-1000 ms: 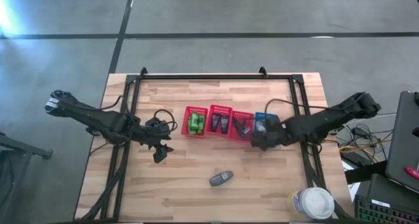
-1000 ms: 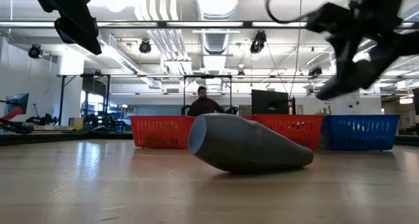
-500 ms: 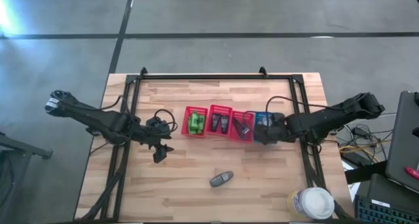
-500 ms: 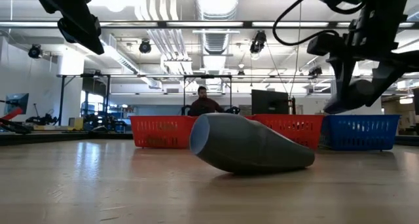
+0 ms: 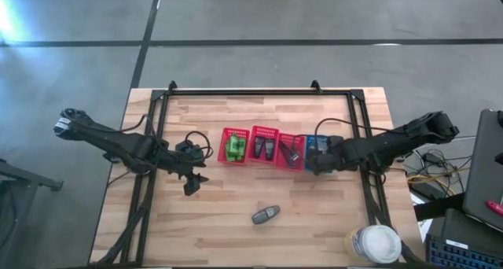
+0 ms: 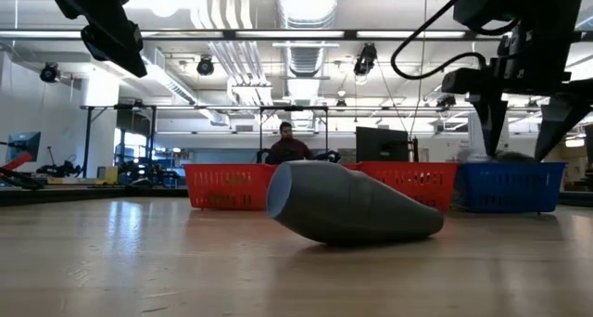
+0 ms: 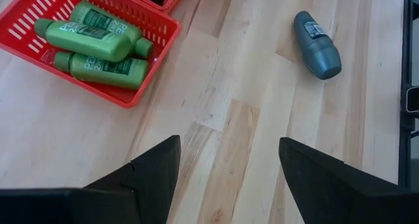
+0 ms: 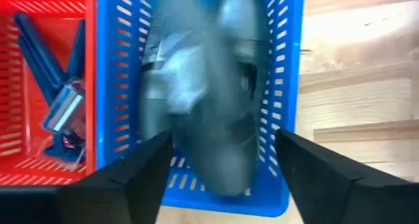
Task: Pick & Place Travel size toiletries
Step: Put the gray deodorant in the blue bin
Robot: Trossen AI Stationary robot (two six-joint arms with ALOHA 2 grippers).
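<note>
A dark grey oblong tube [image 5: 265, 215] lies on its side on the wood near the table's near edge; it also shows in the low view [image 6: 357, 201] and the left wrist view [image 7: 317, 44]. My right gripper [image 8: 224, 135] hangs open over the blue basket [image 8: 291, 86], fingers pointing down [image 6: 516, 155]. A blurred grey tube [image 8: 216, 86] is inside that basket below the fingers. Green bottles [image 7: 98, 44] lie in the leftmost red basket [image 5: 233, 147]. My left gripper [image 7: 229, 171] is open above bare wood, left of the baskets [image 5: 191, 182].
Three red baskets and the blue one stand in a row across the table's middle; the middle red one holds grey tubes [image 5: 263, 147], and the one beside the blue basket holds razors [image 8: 62, 106]. A large white round-lidded container [image 5: 377, 244] stands at the near right corner. A person sits beyond the table [image 6: 287, 145].
My right gripper has come down over the blue basket and opened, letting go of a grey tube, which has dropped into the basket. The tube on the table has not moved.
</note>
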